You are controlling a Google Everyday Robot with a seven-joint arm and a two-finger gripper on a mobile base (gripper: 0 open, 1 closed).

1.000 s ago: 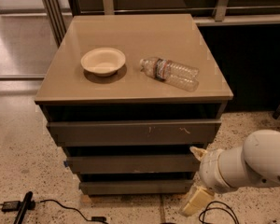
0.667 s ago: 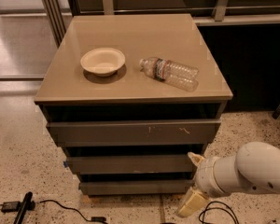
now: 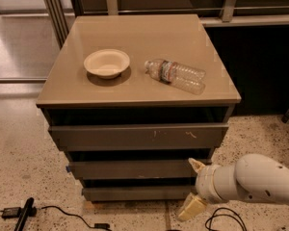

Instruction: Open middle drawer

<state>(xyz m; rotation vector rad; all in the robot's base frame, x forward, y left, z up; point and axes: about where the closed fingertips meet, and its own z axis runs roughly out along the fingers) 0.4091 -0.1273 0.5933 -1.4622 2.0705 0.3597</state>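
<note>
Drawers stayed shut as the gripper (image 3: 193,186), jaws spread wide, edged slightly left and lower than a second earlier, near the right end of the middle drawer (image 3: 135,169). That drawer sat closed between the scratched top drawer (image 3: 135,136) and the bottom drawer (image 3: 135,193). One pale finger (image 3: 197,165) met its right edge; whether it touched could not be told. On the cabinet top (image 3: 139,32), a cream bowl (image 3: 107,63) stood left of a clear plastic bottle (image 3: 176,75) lying on its side.
</note>
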